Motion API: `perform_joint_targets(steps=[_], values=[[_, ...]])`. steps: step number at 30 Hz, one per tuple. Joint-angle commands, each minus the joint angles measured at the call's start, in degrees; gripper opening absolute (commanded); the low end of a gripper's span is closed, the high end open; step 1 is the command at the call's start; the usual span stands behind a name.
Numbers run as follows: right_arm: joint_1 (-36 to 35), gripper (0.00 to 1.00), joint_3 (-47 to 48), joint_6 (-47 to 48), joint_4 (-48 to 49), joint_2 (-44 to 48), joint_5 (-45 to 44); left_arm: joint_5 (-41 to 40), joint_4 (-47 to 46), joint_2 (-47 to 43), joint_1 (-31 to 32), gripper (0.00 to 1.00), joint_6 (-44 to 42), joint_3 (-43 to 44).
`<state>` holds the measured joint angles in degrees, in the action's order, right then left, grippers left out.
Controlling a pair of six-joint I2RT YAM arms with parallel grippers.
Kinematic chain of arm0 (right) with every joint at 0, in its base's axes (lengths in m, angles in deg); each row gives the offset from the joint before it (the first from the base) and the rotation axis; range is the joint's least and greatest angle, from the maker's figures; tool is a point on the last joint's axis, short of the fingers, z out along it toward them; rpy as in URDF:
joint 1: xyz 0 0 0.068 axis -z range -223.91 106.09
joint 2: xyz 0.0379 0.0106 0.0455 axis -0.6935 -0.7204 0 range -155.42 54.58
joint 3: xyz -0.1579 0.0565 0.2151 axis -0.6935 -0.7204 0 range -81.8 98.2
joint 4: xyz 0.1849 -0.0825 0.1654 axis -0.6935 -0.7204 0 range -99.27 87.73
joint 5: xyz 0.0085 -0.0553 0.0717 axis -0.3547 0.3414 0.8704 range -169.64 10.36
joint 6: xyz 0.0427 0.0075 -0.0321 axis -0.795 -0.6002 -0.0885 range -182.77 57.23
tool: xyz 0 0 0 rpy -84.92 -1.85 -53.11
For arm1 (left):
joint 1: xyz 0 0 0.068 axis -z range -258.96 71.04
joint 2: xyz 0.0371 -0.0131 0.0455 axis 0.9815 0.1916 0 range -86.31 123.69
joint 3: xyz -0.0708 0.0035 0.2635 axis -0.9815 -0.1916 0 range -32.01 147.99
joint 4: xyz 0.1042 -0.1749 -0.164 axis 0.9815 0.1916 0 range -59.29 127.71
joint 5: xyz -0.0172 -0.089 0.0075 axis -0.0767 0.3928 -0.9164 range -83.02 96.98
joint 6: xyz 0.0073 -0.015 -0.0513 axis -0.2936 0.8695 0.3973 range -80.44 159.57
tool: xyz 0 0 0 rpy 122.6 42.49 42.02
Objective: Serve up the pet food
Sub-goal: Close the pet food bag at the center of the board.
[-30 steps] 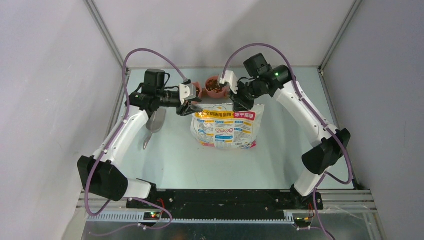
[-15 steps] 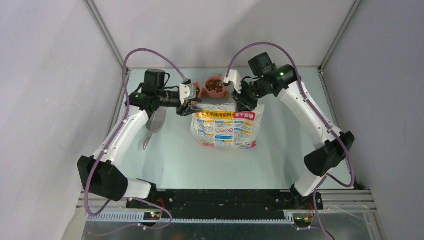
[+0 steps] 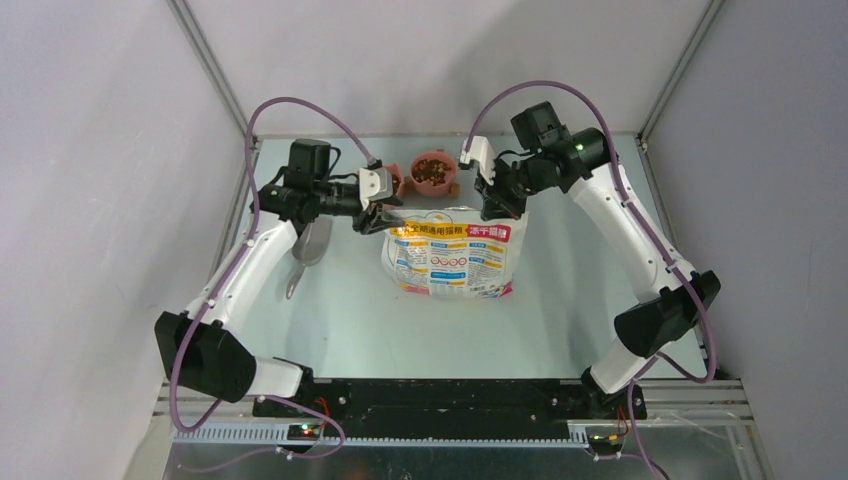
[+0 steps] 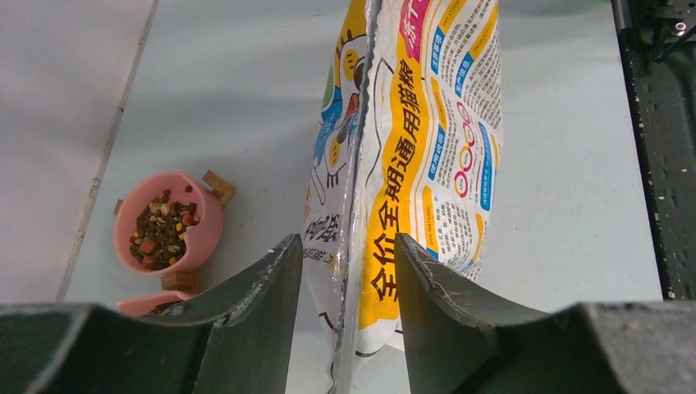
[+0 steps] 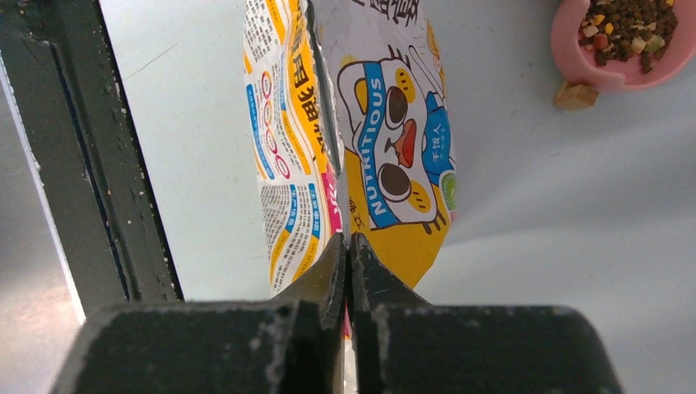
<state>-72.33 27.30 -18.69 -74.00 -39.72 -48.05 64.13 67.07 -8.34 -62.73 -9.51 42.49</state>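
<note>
The left gripper stands about halfway open. The top corner of the white, yellow and pink printed cat-picture bag stands loosely in the gap, with free space between it and both fingers. The right gripper has its fingers pressed together on the thin seam at the bag's other top corner. Between the two grippers the bag's top edge runs straight, and the rest of the bag stretches away from them over the pale green worktop.

The pet food, a loose heap of small brown and reddish-brown kibble, sits in a round pink bowl. That bowl lies beyond the bag's top edge, between the two grippers and a little past both. From the left gripper it is off to the side of the bag with the cat's face. A second pink bowl sits just beside the left gripper, and most of it is hidden. A grey metal scoop lies on the worktop behind the left gripper, under that arm.
</note>
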Motion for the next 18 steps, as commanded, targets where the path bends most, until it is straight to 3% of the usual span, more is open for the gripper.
perform_joint_targets(steps=[1, 3, 8, 12, 15, 18], values=[[0.07, 0.08, 0.37, -1.08, 0.82, 2.17, -0.88, 0.13, 0.46, -1.64, 0.18, 0.51, -0.13, 1.39], [0.41, 0.23, -0.24, -1.06, 0.89, 2.75, -1.50, 0.01, 0.55, -1.71, 0.13, 0.51, -0.31, 1.43], [2.28, 0.26, -1.57, 0.73, -1.38, 3.96, -0.13, 0.03, 0.61, -1.89, 0.13, 0.52, -0.36, 1.36], [3.27, 0.17, -2.65, 1.48, -2.06, 4.49, 0.72, 0.29, 0.50, -2.02, 0.12, 0.52, -0.27, 1.61], [3.64, 0.00, -3.44, 1.77, -1.95, 4.76, 0.75, 0.91, 0.14, -2.01, 0.12, 0.52, 0.19, 1.86], [3.66, 0.00, -3.70, 1.72, -1.57, 5.21, 0.74, 1.31, -0.67, -2.08, 0.13, 0.52, 1.01, 1.94]])
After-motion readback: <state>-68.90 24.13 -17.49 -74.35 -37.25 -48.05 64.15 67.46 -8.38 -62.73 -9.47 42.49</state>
